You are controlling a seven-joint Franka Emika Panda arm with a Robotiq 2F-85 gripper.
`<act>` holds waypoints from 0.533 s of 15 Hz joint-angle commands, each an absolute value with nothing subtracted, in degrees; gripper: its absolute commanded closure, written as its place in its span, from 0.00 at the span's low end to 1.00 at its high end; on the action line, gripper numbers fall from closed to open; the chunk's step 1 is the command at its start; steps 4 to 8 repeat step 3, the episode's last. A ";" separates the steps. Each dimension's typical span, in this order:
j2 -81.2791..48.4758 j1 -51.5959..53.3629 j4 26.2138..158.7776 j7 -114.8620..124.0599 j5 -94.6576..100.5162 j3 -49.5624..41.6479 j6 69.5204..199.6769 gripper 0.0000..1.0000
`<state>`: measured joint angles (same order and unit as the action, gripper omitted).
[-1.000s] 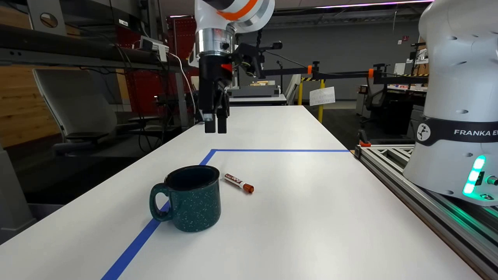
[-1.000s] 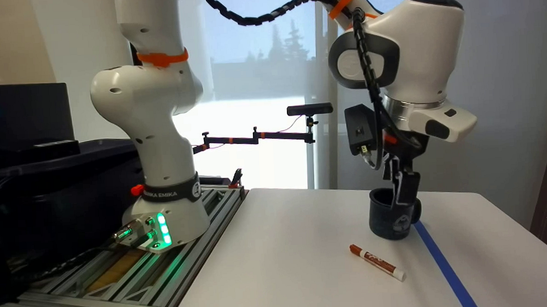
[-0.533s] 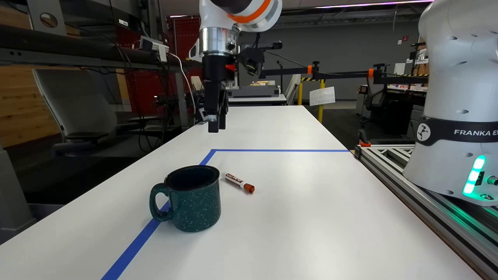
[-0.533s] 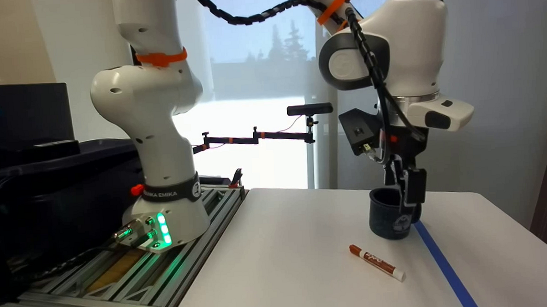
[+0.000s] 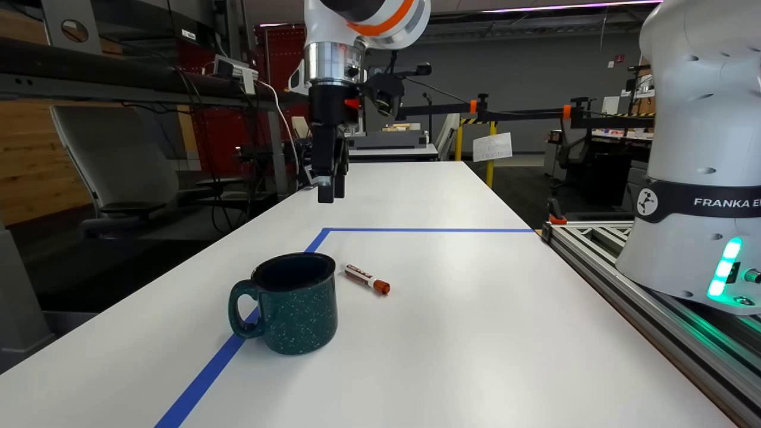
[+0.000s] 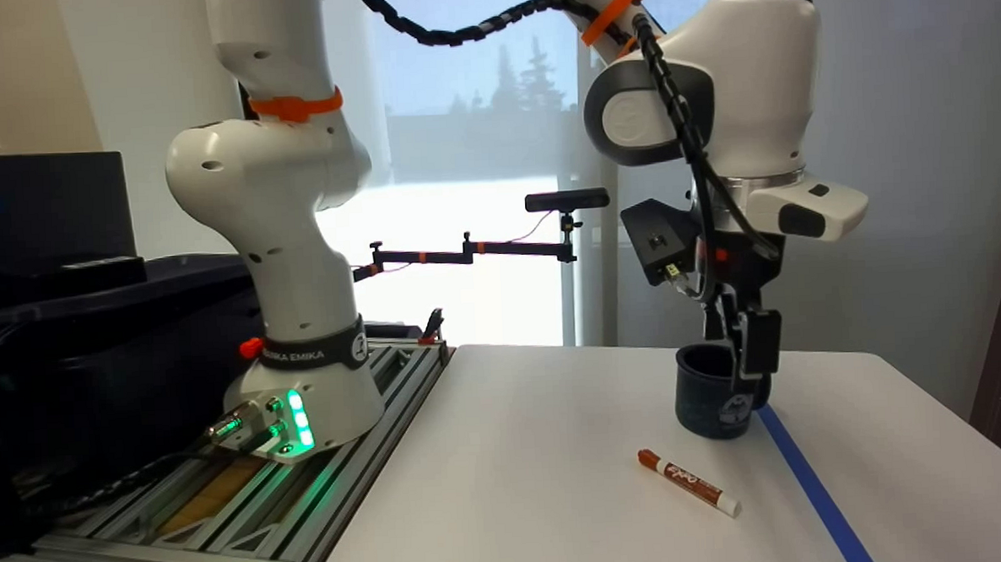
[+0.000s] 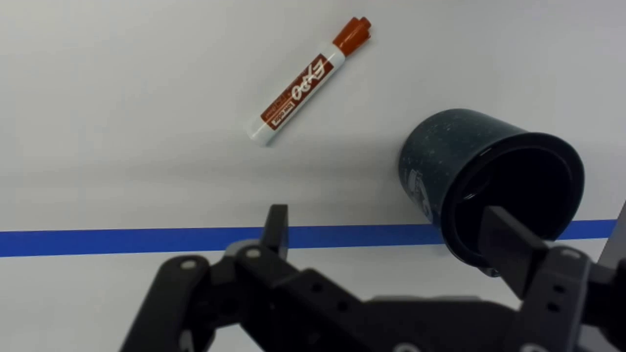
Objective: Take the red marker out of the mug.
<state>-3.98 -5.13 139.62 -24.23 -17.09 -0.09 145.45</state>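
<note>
The red marker (image 5: 367, 279), white-bodied with a red label and red cap, lies flat on the white table, outside and apart from the mug. It also shows in an exterior view (image 6: 689, 482) and in the wrist view (image 7: 303, 87). The dark teal mug (image 5: 300, 315) stands upright; it also shows in an exterior view (image 6: 709, 407) and in the wrist view (image 7: 440, 156). Its inside is dark, with nothing visible in it. My gripper (image 7: 386, 220) is open and empty, above the table; it shows in both exterior views (image 5: 333, 195) (image 6: 740, 351). One finger overlaps the mug opening in the wrist view.
Blue tape (image 5: 208, 371) runs along the table (image 5: 475, 333) and passes under the mug's handle side. The robot base (image 5: 701, 249) stands on a metal rail frame (image 5: 642, 321) at the table's side. A camera on a boom (image 6: 566, 200) stands behind.
Over the last second my wrist has turned and shifted slightly, moving right in an exterior view; it is nearly still since half a second ago. The marker has rolled slightly. The mug has not moved.
</note>
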 commanded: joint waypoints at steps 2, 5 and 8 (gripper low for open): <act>-3.95 -4.77 139.57 -24.15 -17.05 -0.43 145.35 0.00; -3.96 -4.77 139.57 -24.14 -17.05 -0.43 145.35 0.00; -3.96 -4.77 139.57 -24.14 -17.05 -0.43 145.35 0.00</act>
